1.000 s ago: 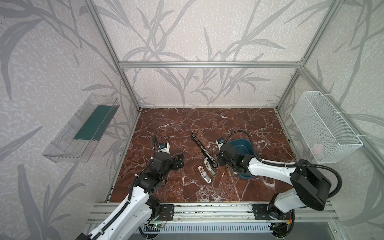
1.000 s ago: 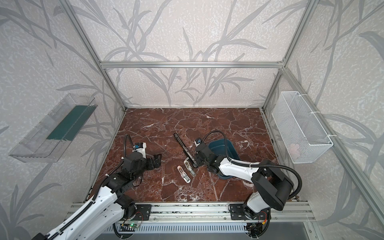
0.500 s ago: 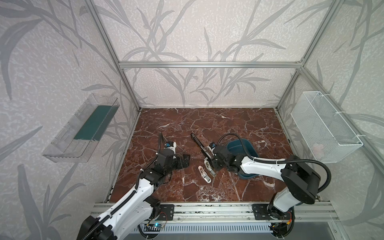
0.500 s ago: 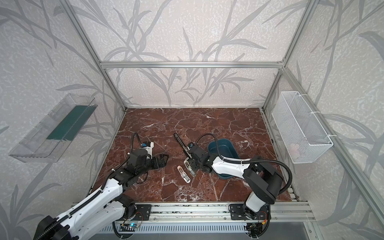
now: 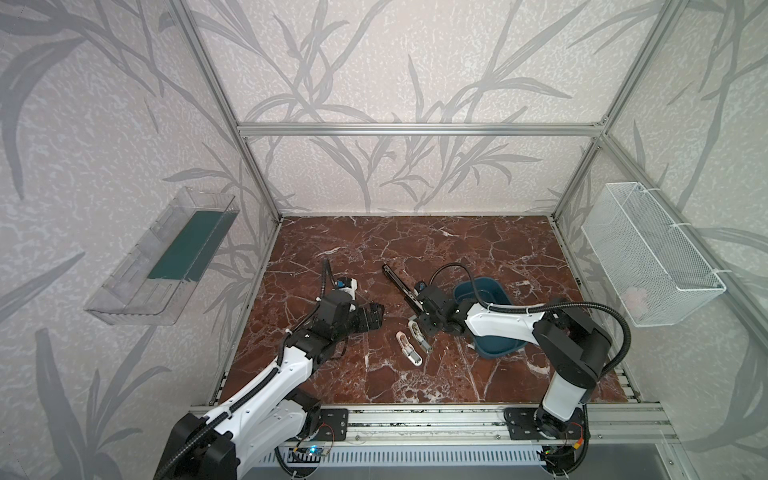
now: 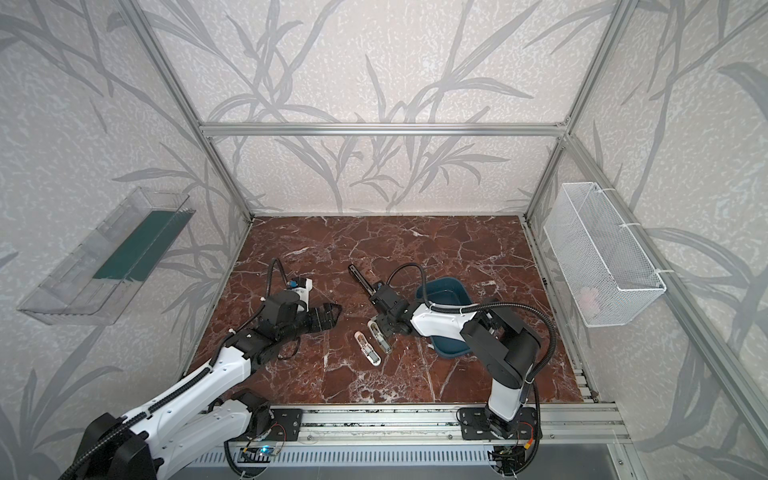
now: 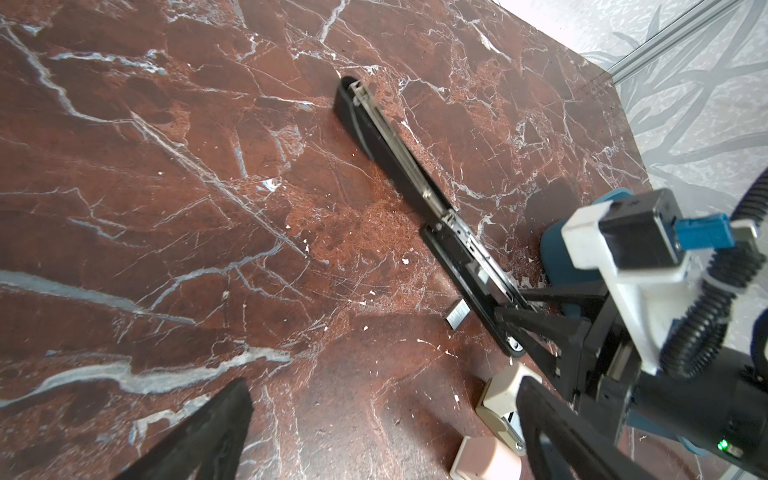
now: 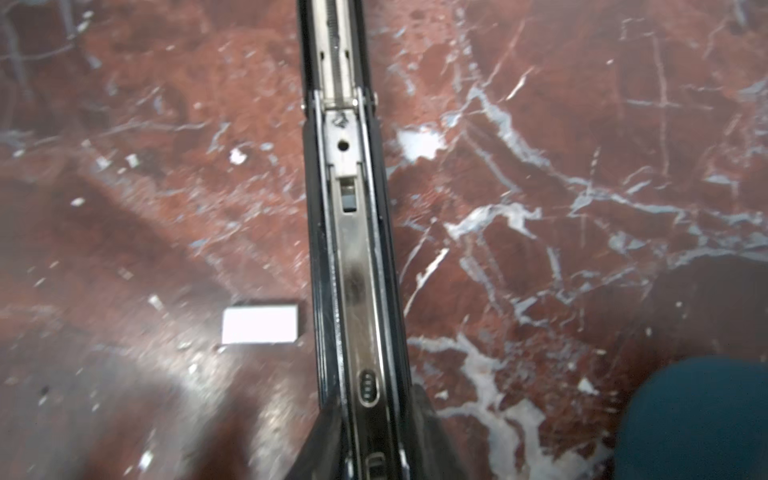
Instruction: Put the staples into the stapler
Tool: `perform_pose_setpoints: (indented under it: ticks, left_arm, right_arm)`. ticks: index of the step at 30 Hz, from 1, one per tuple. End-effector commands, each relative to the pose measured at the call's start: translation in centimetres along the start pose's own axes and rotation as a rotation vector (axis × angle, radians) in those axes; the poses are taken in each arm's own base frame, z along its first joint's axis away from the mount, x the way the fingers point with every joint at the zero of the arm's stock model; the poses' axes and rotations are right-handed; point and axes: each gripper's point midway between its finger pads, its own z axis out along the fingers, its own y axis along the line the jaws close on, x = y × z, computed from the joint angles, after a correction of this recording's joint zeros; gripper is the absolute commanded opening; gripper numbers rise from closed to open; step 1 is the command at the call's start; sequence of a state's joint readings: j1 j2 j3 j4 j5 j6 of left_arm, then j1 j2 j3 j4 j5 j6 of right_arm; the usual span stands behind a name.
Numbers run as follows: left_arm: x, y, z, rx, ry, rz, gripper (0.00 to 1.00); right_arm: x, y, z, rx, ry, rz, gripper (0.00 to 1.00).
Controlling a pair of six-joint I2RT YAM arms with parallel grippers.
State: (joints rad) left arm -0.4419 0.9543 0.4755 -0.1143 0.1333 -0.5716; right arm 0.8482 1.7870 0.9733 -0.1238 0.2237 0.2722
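The black stapler (image 5: 399, 284) (image 6: 361, 280) lies folded open and flat on the marble table, its metal channel (image 8: 353, 249) facing up. My right gripper (image 5: 422, 322) (image 8: 370, 399) is at the stapler's near end, with one finger pressed against each side, shut on it. A small grey strip of staples (image 8: 259, 320) (image 7: 457, 313) lies on the table just beside the stapler, apart from the fingers. Left of the stapler my left gripper (image 5: 374, 316) (image 7: 384, 395) stands wide open with nothing between its fingers.
Two small cream-coloured objects (image 5: 409, 353) (image 5: 419, 336) lie just in front of the stapler's near end. A blue tub (image 5: 478, 291) sits under the right arm. A wire basket (image 5: 652, 266) hangs on the right wall and a clear shelf (image 5: 166, 253) on the left wall.
My right gripper has moved left to the stapler's near end and closed on its sides. The left arm has swung right, toward the middle of the table, still open.
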Motion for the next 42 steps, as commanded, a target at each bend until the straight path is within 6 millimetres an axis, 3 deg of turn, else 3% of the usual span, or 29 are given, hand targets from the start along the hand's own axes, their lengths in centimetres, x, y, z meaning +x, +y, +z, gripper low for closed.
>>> perform_pose_setpoints:
  ticks: [1, 7, 10, 13, 17, 21, 24, 27, 34, 42]
  left_arm:
    - [-1.4, -0.8, -0.1, 0.022, -0.032, 0.004, 0.99]
    - [-1.4, -0.8, 0.4, 0.018, -0.029, 0.009, 0.99]
    - [-1.4, -0.7, 0.8, 0.017, -0.03, 0.01, 0.99]
    - [-1.3, -0.9, 1.0, 0.023, -0.016, 0.012, 0.99]
    - [-1.3, -0.7, 1.3, 0.016, -0.019, 0.002, 0.99]
    - [-1.2, -0.5, 1.7, 0.01, -0.021, -0.006, 0.99]
    - [-1.2, -0.5, 2.1, 0.013, -0.023, -0.01, 0.99]
    - [-1.3, 0.3, 2.0, -0.017, -0.047, -0.009, 0.99]
    - [-1.2, 5.2, 0.2, -0.274, -0.105, 0.012, 0.99]
    - [-1.7, 4.7, -1.0, -0.232, -0.158, 0.022, 0.99]
  right_arm:
    - [0.0, -2.0, 0.7, 0.064, 0.022, 0.026, 0.25]
    - [-1.0, -2.3, 1.4, 0.086, 0.018, 0.049, 0.23]
    - [-1.4, -2.8, 1.2, 0.114, 0.031, 0.062, 0.27]
    - [-2.0, -3.0, -0.3, 0.122, 0.02, 0.078, 0.35]
    - [-2.4, -3.0, -3.1, 0.109, -0.01, 0.102, 0.37]
    - [-2.8, -2.0, -6.3, 0.037, -0.033, 0.18, 0.4]
    - [-2.6, -0.5, -7.1, -0.051, -0.007, 0.274, 0.4]
    - [-2.2, 0.3, -7.2, -0.087, 0.039, 0.362, 0.41]
    - [-1.2, 3.3, -5.8, -0.199, 0.137, 0.513, 0.5]
    - [-0.2, 5.1, -3.3, -0.212, 0.225, 0.546, 0.58]
